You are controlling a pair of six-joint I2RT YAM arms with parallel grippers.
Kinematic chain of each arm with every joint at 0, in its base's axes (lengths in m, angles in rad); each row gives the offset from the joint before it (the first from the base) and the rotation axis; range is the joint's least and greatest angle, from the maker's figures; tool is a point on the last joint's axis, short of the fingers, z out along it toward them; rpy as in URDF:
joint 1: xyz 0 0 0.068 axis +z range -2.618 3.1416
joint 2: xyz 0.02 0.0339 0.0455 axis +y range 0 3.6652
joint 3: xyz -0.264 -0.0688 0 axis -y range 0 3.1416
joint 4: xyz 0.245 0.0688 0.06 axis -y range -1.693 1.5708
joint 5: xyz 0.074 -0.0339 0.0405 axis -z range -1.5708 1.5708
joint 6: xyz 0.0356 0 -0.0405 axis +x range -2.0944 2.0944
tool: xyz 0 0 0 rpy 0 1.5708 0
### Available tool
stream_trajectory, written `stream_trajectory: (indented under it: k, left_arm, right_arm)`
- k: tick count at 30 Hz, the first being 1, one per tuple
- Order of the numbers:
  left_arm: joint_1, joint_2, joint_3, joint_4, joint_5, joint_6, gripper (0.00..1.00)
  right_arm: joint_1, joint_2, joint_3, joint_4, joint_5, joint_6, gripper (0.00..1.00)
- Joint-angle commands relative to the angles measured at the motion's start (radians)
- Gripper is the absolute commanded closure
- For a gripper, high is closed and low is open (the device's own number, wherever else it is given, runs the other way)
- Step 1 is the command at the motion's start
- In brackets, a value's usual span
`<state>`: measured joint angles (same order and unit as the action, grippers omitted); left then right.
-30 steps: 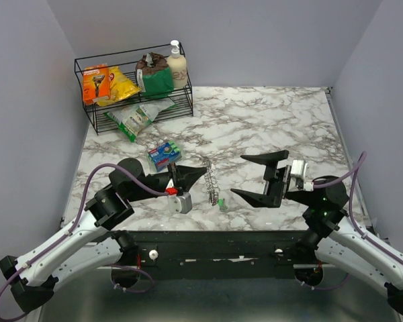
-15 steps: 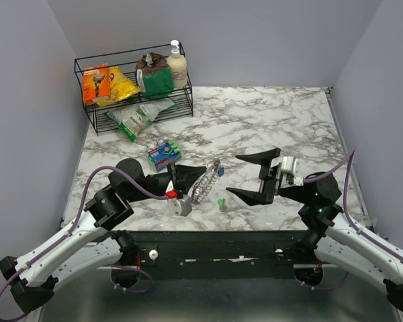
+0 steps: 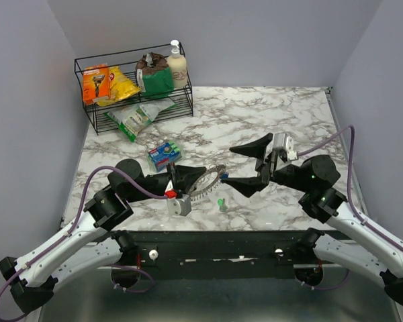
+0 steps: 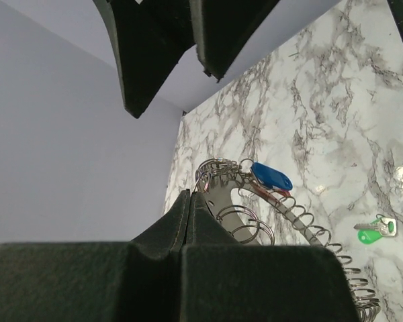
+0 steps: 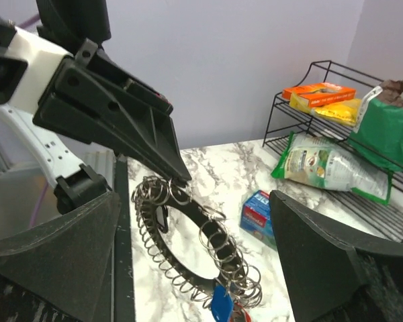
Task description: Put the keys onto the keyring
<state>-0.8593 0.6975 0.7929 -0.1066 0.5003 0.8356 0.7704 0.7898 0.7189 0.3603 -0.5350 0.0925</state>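
Note:
My left gripper (image 3: 190, 178) is shut on the edge of the keyring (image 3: 209, 180), a dark metal ring wrapped in wire coils with several small split rings, and holds it tilted above the table. It shows in the left wrist view (image 4: 255, 211), pinched at my gripper (image 4: 190, 199), and in the right wrist view (image 5: 188, 251). A blue key (image 4: 271, 177) hangs on it, with a red head just under it; the blue key also shows in the right wrist view (image 5: 221, 303). A green key (image 3: 221, 202) lies loose on the marble. My right gripper (image 3: 250, 168) is open and empty, its jaws wide beside the ring's right end.
A black wire rack (image 3: 94, 115) with snack packs and a bottle stands at the back left, also in the right wrist view (image 5: 275, 114). A small blue box (image 3: 164, 155) lies behind the left gripper. The table's near edge is a black rail.
My left gripper has stayed still, holding the keyring off the table, and the ring has tilted toward the right arm. My right gripper, still open, has moved left and farther back, close to the ring.

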Motion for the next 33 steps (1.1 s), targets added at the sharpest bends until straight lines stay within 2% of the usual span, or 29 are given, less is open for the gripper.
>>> stream_trajectory:
  k: [1,2,6,12,15,16,19,23,27,33]
  left_arm:
    - [-0.003,-0.016,-0.001,0.061,-0.029,-0.041,1.00]
    - [-0.003,-0.018,-0.003,0.068,-0.034,-0.058,1.00]
    - [-0.003,-0.020,-0.004,0.077,-0.039,-0.081,1.00]
    - [-0.003,-0.021,-0.011,0.082,-0.040,-0.089,1.00]
    - [-0.003,-0.021,-0.012,0.088,-0.043,-0.092,1.00]
    - [-0.003,-0.021,-0.012,0.090,-0.042,-0.093,1.00]
    - [-0.003,-0.021,-0.012,0.088,-0.042,-0.092,1.00]
    - [-0.003,-0.019,-0.011,0.088,-0.046,-0.096,1.00]
    - [-0.003,-0.020,-0.011,0.087,-0.045,-0.099,1.00]
    - [-0.003,-0.018,-0.012,0.082,-0.042,-0.098,1.00]
  right_arm:
    - [0.000,0.019,0.079,-0.161,0.050,0.143,0.01]
    - [0.000,0.023,0.085,-0.175,0.064,0.208,0.01]
    - [0.000,0.051,0.132,-0.233,0.018,0.289,0.04]
    - [0.000,0.048,0.087,-0.225,-0.029,0.392,0.09]
    - [0.000,0.061,0.060,-0.202,-0.072,0.455,0.22]
    - [0.000,0.065,0.054,-0.192,-0.082,0.476,0.30]
    - [0.000,0.068,0.016,-0.135,-0.125,0.552,0.40]
    - [0.000,0.088,-0.045,-0.021,-0.171,0.663,0.46]
    - [0.000,0.118,-0.055,0.037,-0.197,0.708,0.47]
    - [0.000,0.127,-0.044,0.038,-0.128,0.762,0.47]
